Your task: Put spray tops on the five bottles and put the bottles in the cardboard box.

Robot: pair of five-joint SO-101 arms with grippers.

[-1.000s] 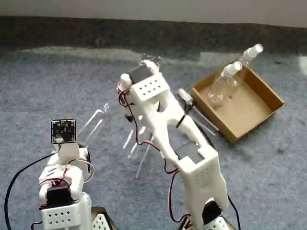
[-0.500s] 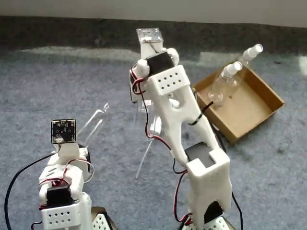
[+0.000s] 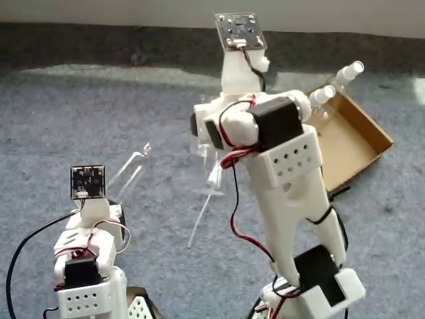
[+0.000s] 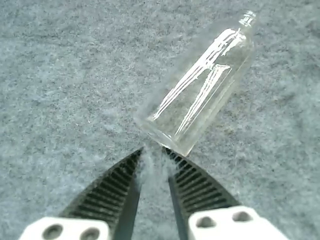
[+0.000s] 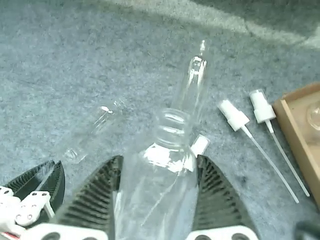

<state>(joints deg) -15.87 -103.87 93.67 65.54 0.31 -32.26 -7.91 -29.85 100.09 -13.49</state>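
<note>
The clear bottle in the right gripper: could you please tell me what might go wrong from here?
The smooth clear bottle, held above the grey carpet in the right gripper, could slip. Its neck has no spray top, so boxing it now would skip a step. Three white spray tops lie nearby, easily knocked.

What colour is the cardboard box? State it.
Brown; the open cardboard box shows best in the high view.

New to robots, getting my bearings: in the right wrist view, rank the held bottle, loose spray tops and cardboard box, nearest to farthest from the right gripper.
1. The bottle, clamped in the right gripper.
2. Three spray tops, lying on the carpet between gripper and box; one just behind the bottle, the other two nearer the box.
3. The cardboard box, beyond the spray tops.
</note>
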